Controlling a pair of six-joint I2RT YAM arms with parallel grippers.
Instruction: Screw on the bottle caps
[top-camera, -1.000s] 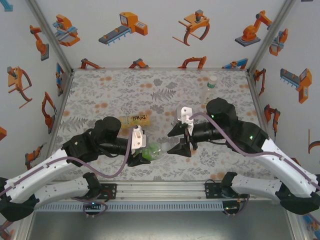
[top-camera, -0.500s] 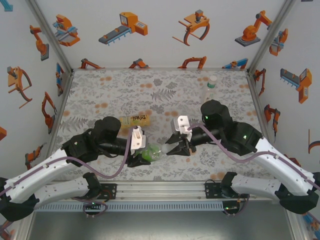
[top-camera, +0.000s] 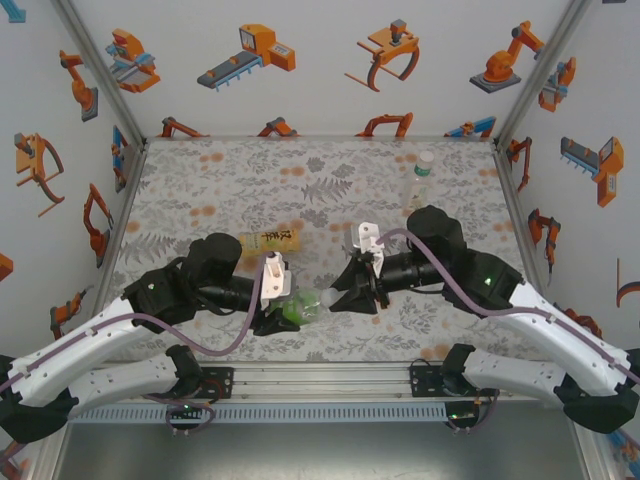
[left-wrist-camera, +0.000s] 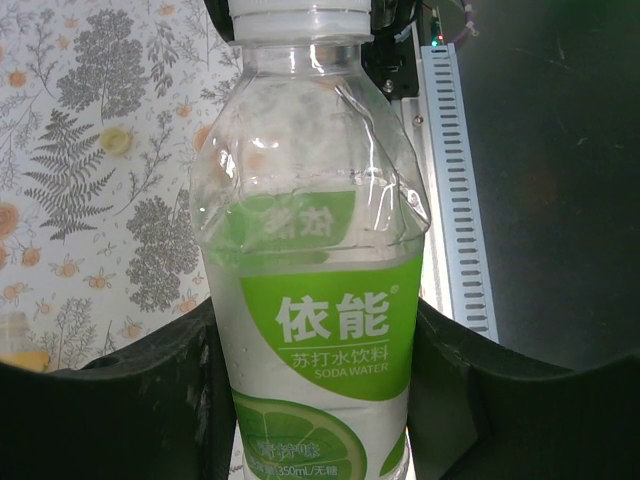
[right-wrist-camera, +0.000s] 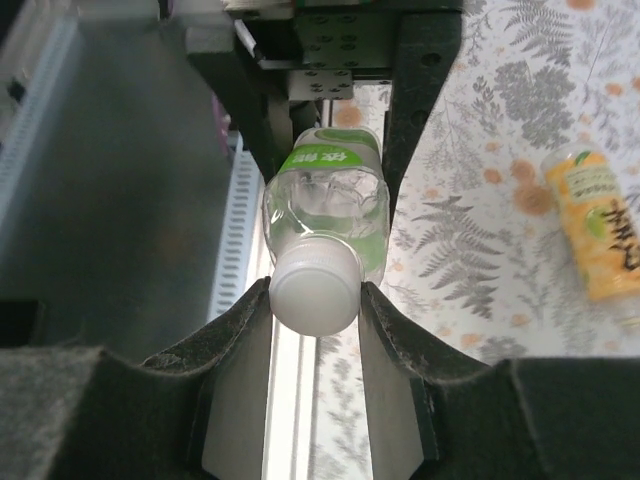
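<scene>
Overhead and wrist views. The left gripper (top-camera: 287, 309) is clamped around the body of the clear bottle (left-wrist-camera: 322, 300), one dark finger (left-wrist-camera: 150, 405) pressed to each side of its green label. The bottle is held off the table (top-camera: 230, 180), near the front edge, with its neck pointing toward the right arm. A white cap (right-wrist-camera: 315, 286) sits on that neck.

The right gripper (right-wrist-camera: 315, 300) is closed on the white cap; in the right wrist view its two fingers (right-wrist-camera: 240, 330) touch the cap on both sides.

Change from the earlier frames: one second ago the right gripper stood partly open, already close to the bottle. Half a second ago it was still open, in about the same place. Now it meets the mouth of the bottle with its jaws drawn in. The left arm and the clear bottle have kept nearly the same place throughout.

An amber bottle (top-camera: 270, 239) lies on its side just behind the left gripper, unmoved. A small yellowish cap (left-wrist-camera: 115, 139) rests loose on the table. A third bottle (top-camera: 421, 178), upright and capped, stands near the far right corner, also unmoved.
</scene>
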